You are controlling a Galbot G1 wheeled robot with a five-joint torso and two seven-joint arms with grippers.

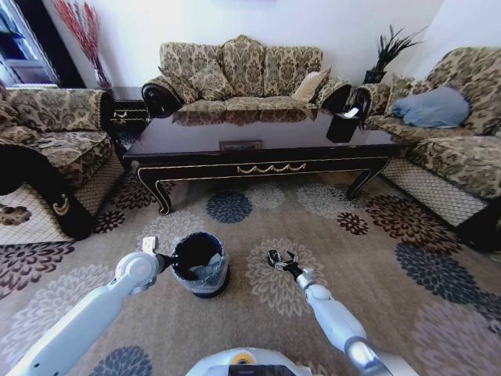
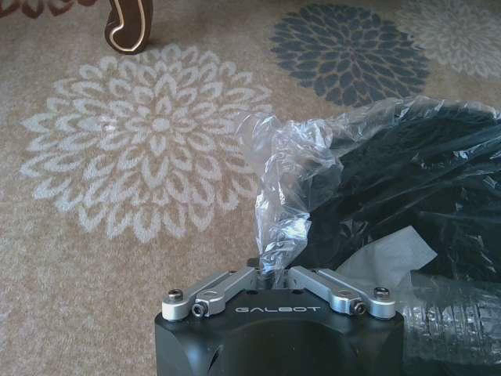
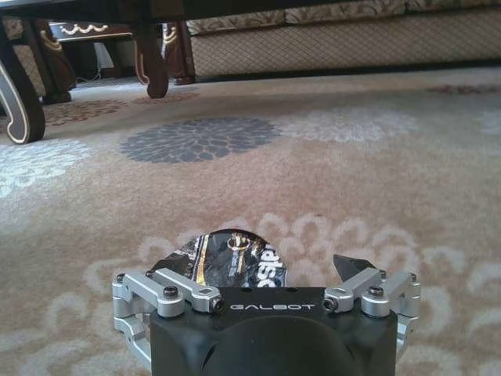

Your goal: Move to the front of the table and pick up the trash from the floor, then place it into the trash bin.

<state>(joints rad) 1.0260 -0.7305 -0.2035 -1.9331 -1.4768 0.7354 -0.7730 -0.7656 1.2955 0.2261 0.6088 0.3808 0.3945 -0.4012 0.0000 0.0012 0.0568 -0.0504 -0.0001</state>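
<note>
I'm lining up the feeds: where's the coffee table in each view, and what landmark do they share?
Head view: the table spans the middle, before the sofa.
Left wrist view: one curved leg, beyond the pale medallion.
Right wrist view: its curved legs in the distance, another nearer.
Shared landmark: the dark blue-grey medallion by the table's front left leg, also in the left wrist and right wrist views.
</note>
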